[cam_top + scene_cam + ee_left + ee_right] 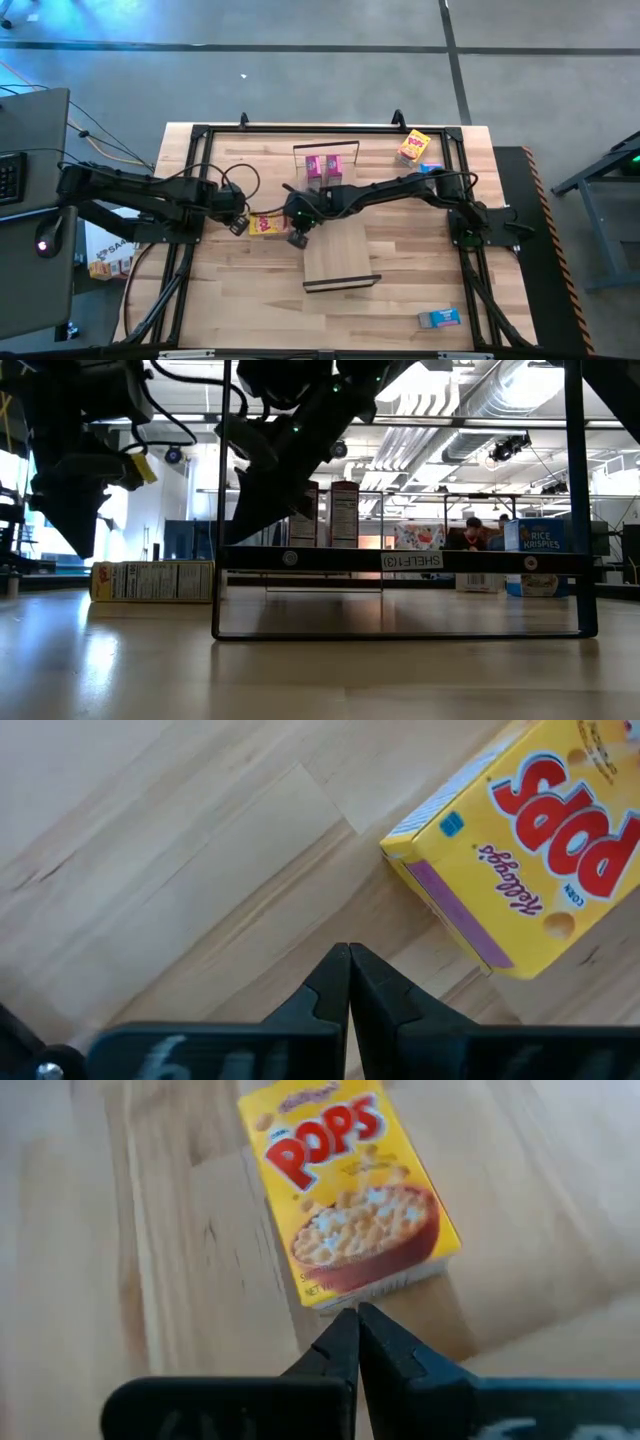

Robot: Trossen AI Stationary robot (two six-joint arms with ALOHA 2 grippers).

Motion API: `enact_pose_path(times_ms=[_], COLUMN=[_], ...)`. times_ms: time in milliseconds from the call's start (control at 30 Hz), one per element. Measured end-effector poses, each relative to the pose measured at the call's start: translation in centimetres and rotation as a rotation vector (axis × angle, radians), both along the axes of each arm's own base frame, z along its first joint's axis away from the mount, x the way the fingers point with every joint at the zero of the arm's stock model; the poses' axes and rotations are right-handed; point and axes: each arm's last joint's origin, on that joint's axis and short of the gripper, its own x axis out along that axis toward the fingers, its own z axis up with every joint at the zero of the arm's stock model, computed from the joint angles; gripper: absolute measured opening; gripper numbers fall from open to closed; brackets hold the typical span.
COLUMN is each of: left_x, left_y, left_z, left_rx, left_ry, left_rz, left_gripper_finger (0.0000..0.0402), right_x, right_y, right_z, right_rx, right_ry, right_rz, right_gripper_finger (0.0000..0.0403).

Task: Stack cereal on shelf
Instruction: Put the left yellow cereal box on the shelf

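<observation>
Two dark jointed arms (pixel 140 195) trailing black cables, fingers (pixel 330 995) seemingly matte.

Wooden tabletop (pixel 400 300), left-side keyboard (pixel 10 175)

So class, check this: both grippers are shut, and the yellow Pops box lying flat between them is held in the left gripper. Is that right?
Not quite. Both grippers are shut, but neither holds the box. The left wrist view shows the left gripper closed on nothing, with the yellow Pops box lying flat on the table apart from its tips. The right gripper is also shut and empty.
</observation>
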Motion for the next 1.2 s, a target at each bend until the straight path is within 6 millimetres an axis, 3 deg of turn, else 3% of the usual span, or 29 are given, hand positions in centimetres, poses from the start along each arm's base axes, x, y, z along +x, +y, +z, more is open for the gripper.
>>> enact_pose_path(times_ms=[133,600,867,1200], left_x=[0.0,-0.1,0.4,1.8], left_y=[0.0,-1.0,-1.1,-1.2], left_z=[0.0,-0.1,-2.5,-2.9], left_rx=[0.002,-0.055,-0.103,-0.114], left_ry=[0.001,0.033,-0.039,-0.209], left_rz=[-0.012,-0.204,-0.134,-0.124], left_gripper_finger=[0.0000,0.0000,0.0000,0.0000], right_x=[0.3,0.6,0.8,0.8], right_y=[0.1,-0.1,-0.1,-0.1], right_z=[-1.0,-2.9,-3.5,-3.6], right_rx=[-0.068,-0.073,-0.031,-0.017], right_ry=[0.004,0.046,0.043,0.045], right_rz=[0.093,0.078,0.031,0.024], right_gripper_finger=[0.0000,0.0000,0.0000,0.0000])
